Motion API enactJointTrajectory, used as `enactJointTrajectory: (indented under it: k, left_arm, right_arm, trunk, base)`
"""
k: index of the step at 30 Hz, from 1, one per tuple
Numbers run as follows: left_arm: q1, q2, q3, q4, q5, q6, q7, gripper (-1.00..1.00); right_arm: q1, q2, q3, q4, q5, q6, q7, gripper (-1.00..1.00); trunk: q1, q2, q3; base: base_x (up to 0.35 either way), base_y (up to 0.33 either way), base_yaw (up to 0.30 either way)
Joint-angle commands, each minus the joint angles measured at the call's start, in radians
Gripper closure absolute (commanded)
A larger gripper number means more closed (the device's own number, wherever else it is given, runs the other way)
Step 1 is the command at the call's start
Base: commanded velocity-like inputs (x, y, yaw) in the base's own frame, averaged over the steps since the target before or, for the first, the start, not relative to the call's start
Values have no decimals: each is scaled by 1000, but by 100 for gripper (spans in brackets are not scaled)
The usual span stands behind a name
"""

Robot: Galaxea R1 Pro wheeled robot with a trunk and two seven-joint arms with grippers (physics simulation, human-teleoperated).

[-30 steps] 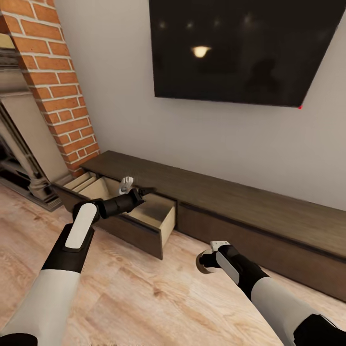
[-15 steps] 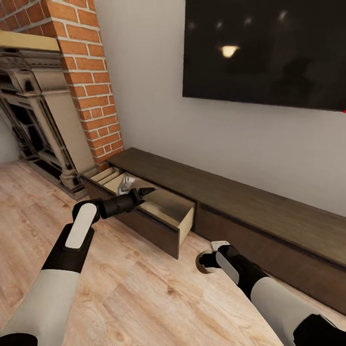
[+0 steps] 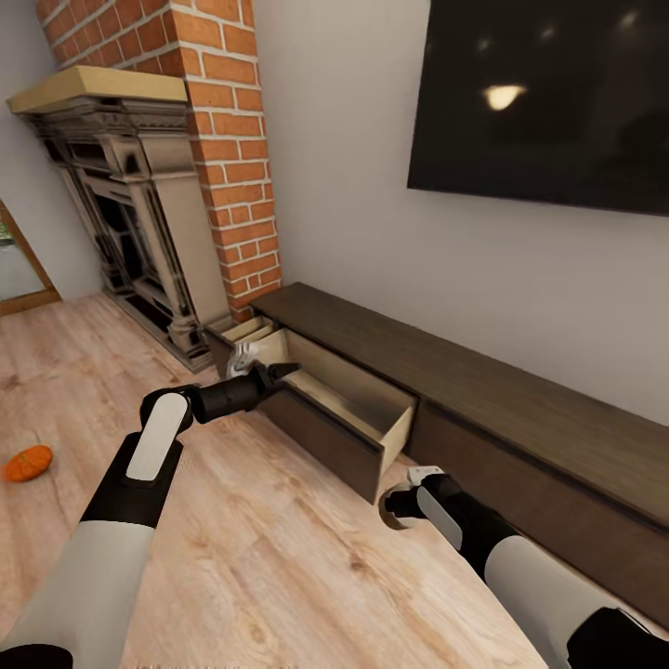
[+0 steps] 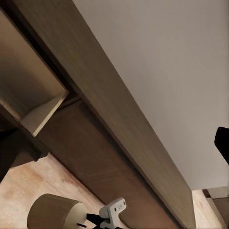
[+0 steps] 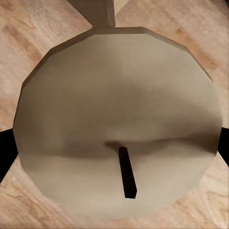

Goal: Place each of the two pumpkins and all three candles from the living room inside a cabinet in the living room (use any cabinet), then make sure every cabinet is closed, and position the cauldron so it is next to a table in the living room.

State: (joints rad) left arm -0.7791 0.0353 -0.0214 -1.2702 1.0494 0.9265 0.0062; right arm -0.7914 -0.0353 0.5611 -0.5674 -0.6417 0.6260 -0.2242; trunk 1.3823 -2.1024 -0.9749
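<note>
A beige candle (image 5: pixel 119 119) with a dark wick sits between my right gripper's fingers (image 5: pixel 5 150); the right gripper (image 3: pixel 398 502) is shut on it, low over the floor in front of the cabinet (image 3: pixel 483 390). The candle (image 4: pixel 56 214) also shows in the left wrist view. The cabinet's wide drawer (image 3: pixel 348 409) stands pulled out, pale beige inside. My left gripper (image 3: pixel 283 371) hovers open at the drawer's left end, holding nothing. An orange pumpkin (image 3: pixel 28 463) lies on the wooden floor at far left.
A beige columned fireplace (image 3: pixel 139 214) and a brick column (image 3: pixel 232 139) stand left of the cabinet. A dark TV (image 3: pixel 557 93) hangs on the wall above. The pulled-out drawer has small compartments at its left end.
The camera has swung left, so the cabinet and TV shift right in view; the pumpkin and more of the fireplace have come into sight. Both arms keep the same pose.
</note>
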Motion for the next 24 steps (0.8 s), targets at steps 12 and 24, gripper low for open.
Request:
enactJointTrajectory:
  k: [12, 24]
  left_arm:
    - [1, 0, 1, 0, 0, 0, 0, -100]
    - [1, 0, 4, 0, 0, 0, 0, -100]
  right_arm:
    - [0, 0, 0, 0, 0, -1, 0, 100]
    - [0, 0, 0, -2, 1, -2, 0, 100]
  trunk:
    - [0, 0, 0]
    - [0, 0, 0]
  base:
    - [0, 0, 290]
    - [0, 0, 290]
